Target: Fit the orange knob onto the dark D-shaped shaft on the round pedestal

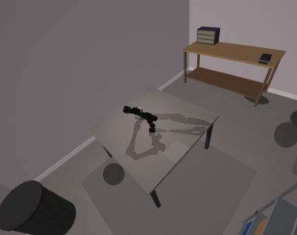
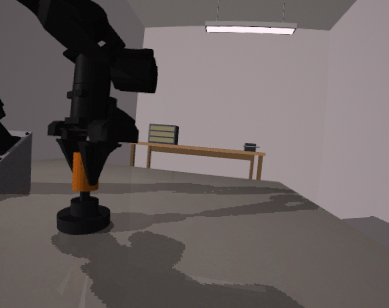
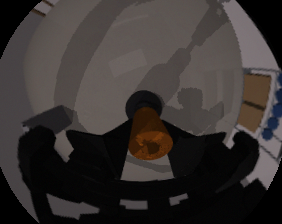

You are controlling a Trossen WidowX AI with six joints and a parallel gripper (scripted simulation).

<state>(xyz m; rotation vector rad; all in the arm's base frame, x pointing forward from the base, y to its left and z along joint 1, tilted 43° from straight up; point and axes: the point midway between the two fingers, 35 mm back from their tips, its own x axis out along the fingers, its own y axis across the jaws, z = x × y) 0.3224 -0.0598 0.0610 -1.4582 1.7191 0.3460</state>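
Grey tabletop [image 1: 117, 131] [image 2: 214, 240] [image 3: 99, 100], arm's shadows across; wooden bench [image 1: 232, 51] [image 2: 204, 149] beyond.

The lower end of the orange knob [image 2: 78, 172] [image 3: 148, 137] conceals the top of the dark shaft [image 2: 85, 194]. The near finger of the hand [image 2: 81, 167] [image 3: 146, 150] covers the knob's right side. The exterior view's top edge crops the arm [image 2: 71, 22].
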